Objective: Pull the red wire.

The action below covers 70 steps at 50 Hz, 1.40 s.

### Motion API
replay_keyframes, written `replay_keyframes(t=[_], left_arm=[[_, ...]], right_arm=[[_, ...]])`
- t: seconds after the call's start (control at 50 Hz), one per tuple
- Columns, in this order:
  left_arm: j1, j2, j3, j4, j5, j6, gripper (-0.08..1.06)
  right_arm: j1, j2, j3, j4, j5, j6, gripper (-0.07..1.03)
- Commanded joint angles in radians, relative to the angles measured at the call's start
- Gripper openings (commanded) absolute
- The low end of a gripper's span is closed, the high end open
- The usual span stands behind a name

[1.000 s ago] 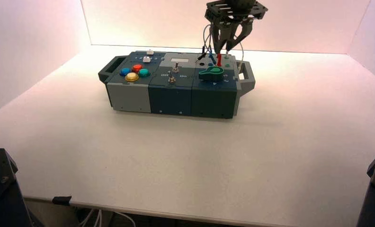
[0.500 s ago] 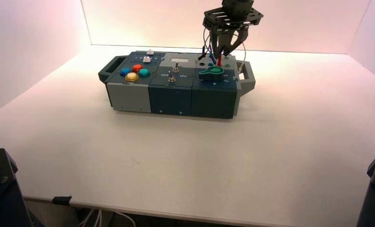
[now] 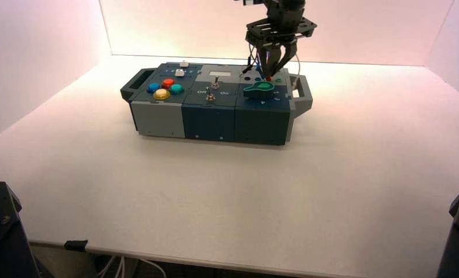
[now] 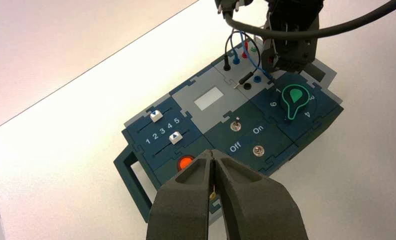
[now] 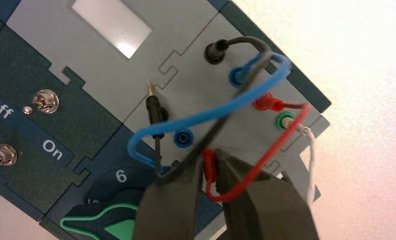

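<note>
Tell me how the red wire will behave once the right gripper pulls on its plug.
The red wire curves in a loose loop, so it will probably flex and trail. Its plug, pinched in the right gripper, looks rigid. The far end seems still socketed and may tether it.

A dark blue and grey box (image 3: 215, 110) stands on the white table (image 3: 331, 191). Its top carries round coloured buttons (image 3: 164, 88), two sliders (image 4: 166, 126), toggle switches (image 4: 236, 125) lettered "Off" and "On", and a green knob (image 4: 294, 97). A blue looped wire (image 5: 211, 110), a black wire (image 5: 236, 45) and a white wire (image 5: 310, 150) sit among the sockets.
</note>
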Motion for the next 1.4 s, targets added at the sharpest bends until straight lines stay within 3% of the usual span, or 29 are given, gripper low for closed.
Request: replay_keyframes(t=[0.02,0.12,0.54,0.76,0.98,1.08,1.34,1.4], left_arm=[[-0.005,-0.011,-0.02,-0.003,-0.003,0.003,-0.03],[-0.005,-0.011,-0.02,-0.002,-0.003,0.003,-0.03],[-0.005,-0.011,-0.02,-0.003,-0.003,0.003,-0.03],[-0.005,-0.011,-0.02,-0.003,-0.003,0.003,-0.03],[-0.005,-0.011,-0.02,-0.002,-0.003,0.003,-0.03],[-0.005,-0.011,-0.02,-0.003,-0.002,0.003,-0.03],[-0.005,-0.011,-0.018,-0.003,-0.003,0.003,-0.03],[-0.005,-0.011,-0.018,-0.002,-0.003,0.003,-0.03]], right_arm=[[-0.008,-0.012,-0.032,-0.011,0.011,-0.003,0.05],[-0.008,-0.009,-0.041,-0.012,0.021,-0.003,-0.02],[-0.005,-0.038,-0.13,-0.029,0.144,-0.006,-0.02],[0.005,-0.058,-0.137,-0.017,0.215,-0.012,-0.02],[0.005,-0.094,-0.107,0.025,0.259,-0.051,-0.02],[0.008,-0.12,-0.084,0.055,0.259,-0.081,-0.02],[0.014,-0.17,-0.014,0.057,0.252,-0.103,-0.01],[0.014,-0.189,0.009,0.057,0.232,-0.121,0.02]])
